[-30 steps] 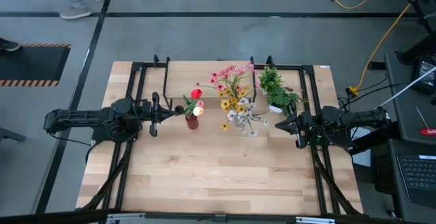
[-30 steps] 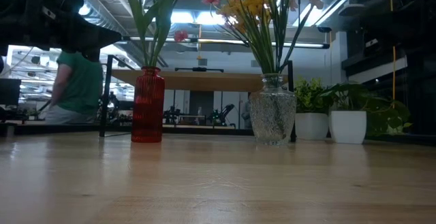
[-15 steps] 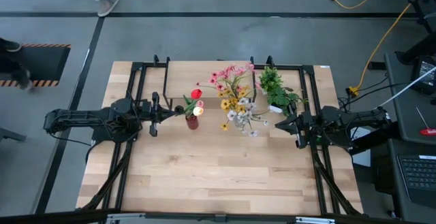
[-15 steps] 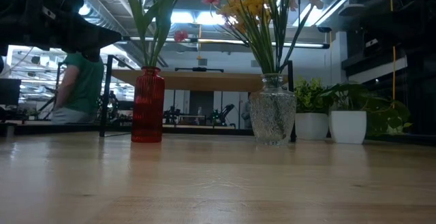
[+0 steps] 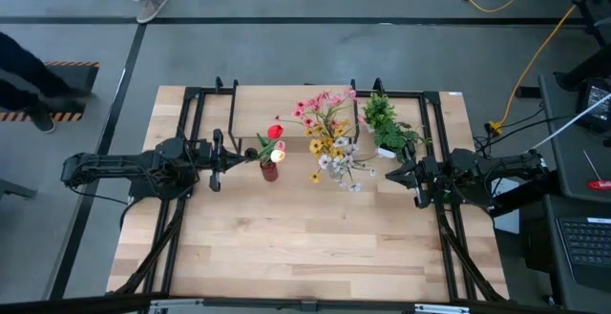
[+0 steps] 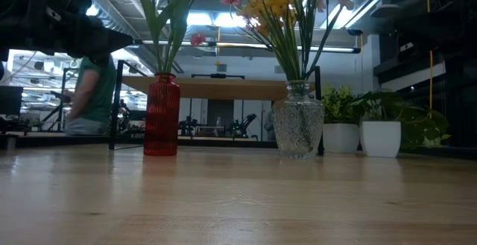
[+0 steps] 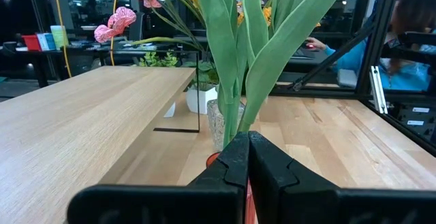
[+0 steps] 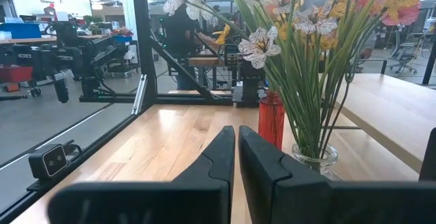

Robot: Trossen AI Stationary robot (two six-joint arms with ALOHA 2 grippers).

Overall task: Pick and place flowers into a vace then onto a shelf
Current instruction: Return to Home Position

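Seen from above, the left gripper (image 5: pixel 218 152) rests empty with its fingers together just beside the red vase (image 5: pixel 269 171), whose flowers (image 5: pixel 276 142) stand upright in it. The right gripper (image 5: pixel 393 174), likewise closed on nothing, lies near the potted plant (image 5: pixel 384 123). At table height, the red vase and the clear vase (image 6: pixel 298 122) both stand on the tabletop (image 6: pixel 238 200) in front of the shelf (image 6: pixel 216 88), not on it, so the shelf step looks undone. The left wrist view puts the green leaves right ahead of the closed fingertips, so going home should probably begin with a straight pull back from the stems before any lift or swing. The right wrist view shows open board before its closed fingers, and a slow, level withdrawal should spare the white blooms above.
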